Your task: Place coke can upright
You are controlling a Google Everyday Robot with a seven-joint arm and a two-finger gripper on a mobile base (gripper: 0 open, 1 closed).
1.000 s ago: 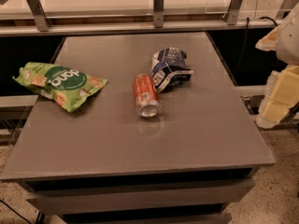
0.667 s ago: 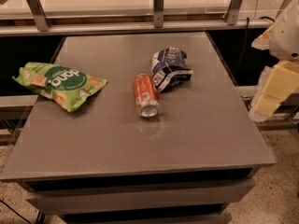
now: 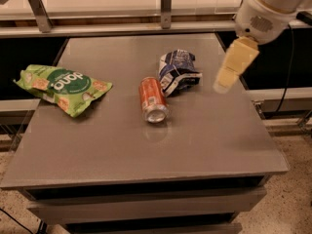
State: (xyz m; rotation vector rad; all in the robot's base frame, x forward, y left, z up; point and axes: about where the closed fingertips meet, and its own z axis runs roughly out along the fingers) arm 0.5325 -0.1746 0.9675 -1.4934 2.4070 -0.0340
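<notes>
The coke can (image 3: pixel 153 100) is orange-red with a silver top. It lies on its side near the middle of the grey table (image 3: pixel 204 145), with its top end pointing toward the table's front edge. My gripper (image 3: pixel 223 86) hangs from the white arm at the upper right. It hovers over the table's right side, to the right of the can and clear of it. It holds nothing that I can see.
A blue-and-white snack bag (image 3: pixel 176 72) lies just behind and right of the can, almost touching it. A green chip bag (image 3: pixel 63 87) lies at the left. A rail with metal posts (image 3: pixel 165 6) runs along the back. The table's right edge is below the arm.
The arm has swung in from beyond the table's right edge to over its right side, closer to the can. The can and bags have not moved.
</notes>
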